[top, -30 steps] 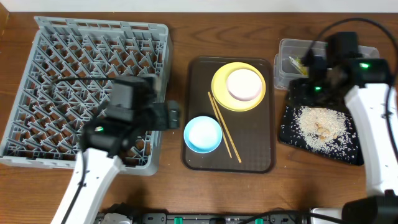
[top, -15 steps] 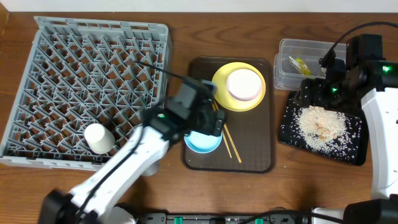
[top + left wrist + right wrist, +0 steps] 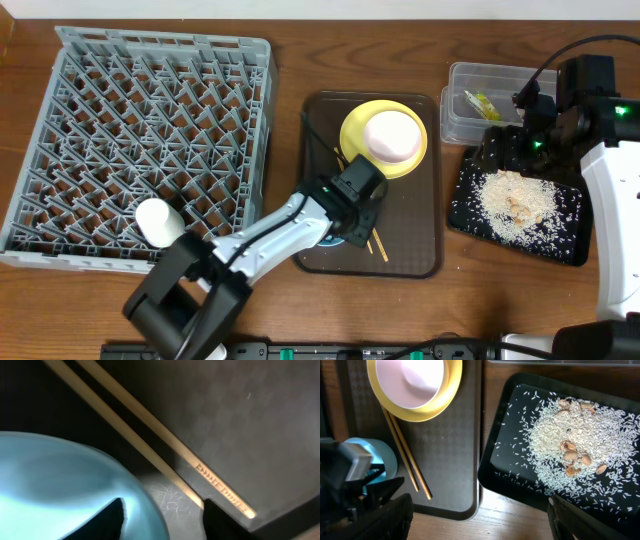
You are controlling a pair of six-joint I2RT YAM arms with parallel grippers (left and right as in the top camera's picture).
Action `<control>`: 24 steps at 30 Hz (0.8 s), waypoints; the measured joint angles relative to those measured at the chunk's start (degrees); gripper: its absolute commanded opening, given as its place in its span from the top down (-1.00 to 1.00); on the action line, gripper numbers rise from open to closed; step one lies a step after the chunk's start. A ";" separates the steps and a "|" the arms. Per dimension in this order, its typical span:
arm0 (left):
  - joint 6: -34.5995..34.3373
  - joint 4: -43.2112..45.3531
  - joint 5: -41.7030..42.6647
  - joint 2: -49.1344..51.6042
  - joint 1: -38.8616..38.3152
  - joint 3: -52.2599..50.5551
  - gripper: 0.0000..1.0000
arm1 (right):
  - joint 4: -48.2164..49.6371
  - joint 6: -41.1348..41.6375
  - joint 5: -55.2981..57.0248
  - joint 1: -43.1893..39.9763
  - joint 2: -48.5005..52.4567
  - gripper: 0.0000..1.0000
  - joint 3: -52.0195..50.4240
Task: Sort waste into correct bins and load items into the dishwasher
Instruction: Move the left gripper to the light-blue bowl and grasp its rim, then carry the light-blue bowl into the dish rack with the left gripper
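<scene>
While the left gripper (image 3: pixel 163 516) hangs spread astride its rim, the round light blue bowl (image 3: pixel 60 480) sits on the dark brown serving tray (image 3: pixel 250 410) beside thin wooden chopsticks (image 3: pixel 150 424); probably light, rigid, slick, so pinch the rim wall.

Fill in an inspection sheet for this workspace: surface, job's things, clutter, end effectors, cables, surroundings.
Surface: wooden table.
Job's things: grey dish rack at left; pale yellow plate holding a white bowl, light blue bowl and chopsticks, all on the brown serving tray; wrapper in the clear tub; rice scraps on the black tray.
Clutter: white cup-like object lying in the rack.
End effectors: left end effector open, apparently straddling the blue bowl's rim; right end effector open, holding nothing, above the trays.
Cables: black cable arcing from the right arm.
Surroundings: pale strip past the table's far edge; nothing else seen.
</scene>
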 measured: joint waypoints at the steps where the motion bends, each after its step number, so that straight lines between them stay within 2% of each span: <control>1: 0.24 0.00 0.02 0.83 -0.28 0.00 0.30 | 0.00 0.00 0.00 0.00 0.00 -0.66 0.00; 5: 0.33 -0.07 -0.87 2.19 -0.35 0.00 0.53 | -0.02 0.00 -0.09 0.00 0.00 -0.65 0.00; 8: 0.39 -0.04 -2.86 2.23 -0.37 0.00 0.84 | -0.02 -0.02 -0.15 0.00 0.00 -0.65 0.00; 14: 0.26 -0.28 -7.69 1.81 -0.55 0.39 0.85 | -0.02 0.00 -0.15 0.00 0.00 -0.64 0.00; 24: 0.59 -3.65 -8.33 -1.36 -0.61 4.68 0.84 | -0.15 0.00 -0.15 0.00 0.00 -0.63 0.00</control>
